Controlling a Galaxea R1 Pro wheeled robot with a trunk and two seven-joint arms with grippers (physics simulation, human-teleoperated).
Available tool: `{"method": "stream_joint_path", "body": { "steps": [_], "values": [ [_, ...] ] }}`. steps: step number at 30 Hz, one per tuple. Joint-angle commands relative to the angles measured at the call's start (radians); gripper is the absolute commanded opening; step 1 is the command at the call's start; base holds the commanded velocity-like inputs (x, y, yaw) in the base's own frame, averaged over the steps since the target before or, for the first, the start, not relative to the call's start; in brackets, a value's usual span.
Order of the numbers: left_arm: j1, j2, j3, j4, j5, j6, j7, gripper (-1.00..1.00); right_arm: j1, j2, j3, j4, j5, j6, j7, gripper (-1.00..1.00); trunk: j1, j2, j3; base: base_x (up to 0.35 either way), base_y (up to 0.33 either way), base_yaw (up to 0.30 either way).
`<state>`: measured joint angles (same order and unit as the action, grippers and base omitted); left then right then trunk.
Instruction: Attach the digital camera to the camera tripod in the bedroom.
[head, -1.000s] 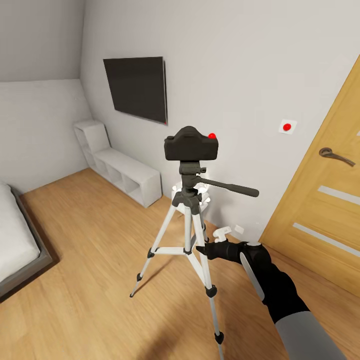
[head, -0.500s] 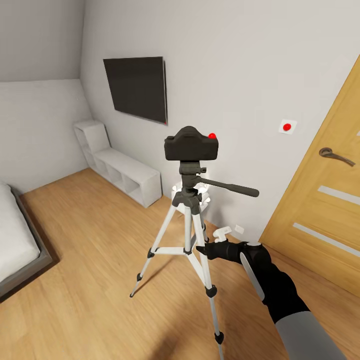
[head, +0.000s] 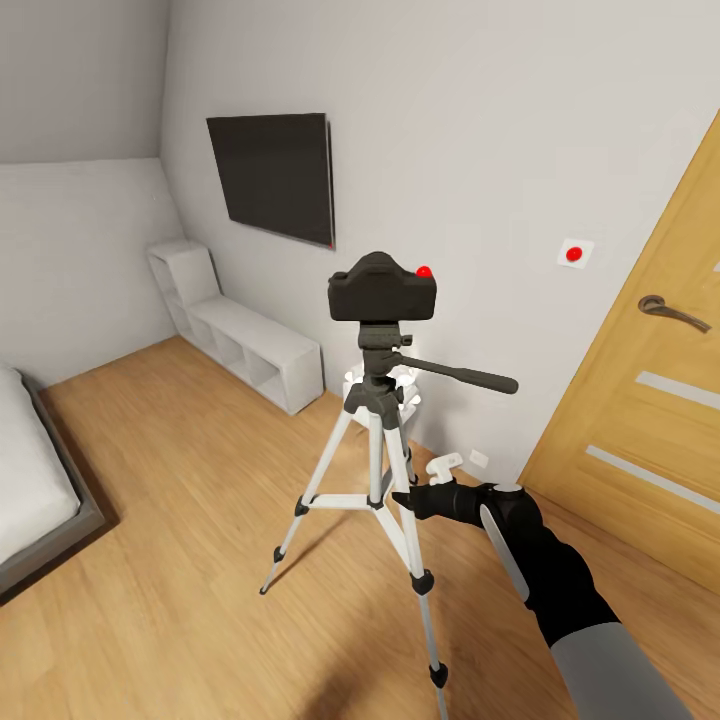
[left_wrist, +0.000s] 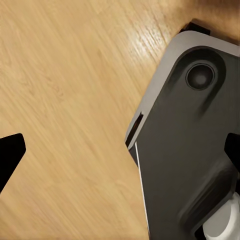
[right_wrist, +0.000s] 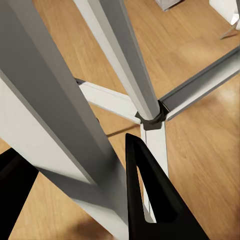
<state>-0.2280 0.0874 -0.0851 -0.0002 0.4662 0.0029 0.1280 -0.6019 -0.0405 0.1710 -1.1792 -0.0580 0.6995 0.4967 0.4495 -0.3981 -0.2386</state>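
Upright camera tripod (head: 378, 470); digital camera (head: 383, 290) level atop

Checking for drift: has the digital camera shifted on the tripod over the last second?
No. The digital camera sits at the same spot relative to the wall TV and tripod.

The digital camera (head: 383, 288), small and black with a red dot on top, sits level on the black pan head of the camera tripod (head: 374, 450). The tripod stands upright on the bedroom's light wood floor (head: 170, 480), its three silver-white legs spread. My right pincer (head: 400, 498) straddles its near leg (right_wrist: 75, 150).
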Motion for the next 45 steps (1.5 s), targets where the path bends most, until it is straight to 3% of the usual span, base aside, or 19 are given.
{"method": "stream_joint_path", "body": {
  "steps": [1, 23, 24, 45],
  "values": [
    [-0.001, 0.000, -0.008, 0.000, 0.009, -0.002, 0.003, 1.00, -0.001, -0.001, 0.001, 0.000, 0.010, 0.002, -0.002, -1.00, 0.001, -0.002, -0.002, 0.000, 0.000, 0.000],
    [0.001, 0.000, -0.007, 0.000, 0.012, -0.030, 0.002, 1.00, -0.001, -0.001, 0.001, -0.002, 0.009, 0.001, -0.003, -1.00, 0.001, -0.002, -0.002, 0.000, 0.000, 0.000],
    [0.001, 0.000, -0.007, 0.000, 0.012, -0.030, 0.002, 1.00, -0.001, -0.001, 0.001, -0.002, 0.009, 0.001, -0.003, 1.00, 0.001, -0.002, -0.002, 0.000, 0.000, 0.000],
    [0.001, 0.000, -0.007, 0.000, 0.012, -0.031, 0.002, 1.00, -0.001, -0.003, 0.005, -0.007, 0.009, -0.002, 0.005, 1.00, 0.001, -0.002, -0.002, 0.000, 0.000, 0.000]
  ]
}}
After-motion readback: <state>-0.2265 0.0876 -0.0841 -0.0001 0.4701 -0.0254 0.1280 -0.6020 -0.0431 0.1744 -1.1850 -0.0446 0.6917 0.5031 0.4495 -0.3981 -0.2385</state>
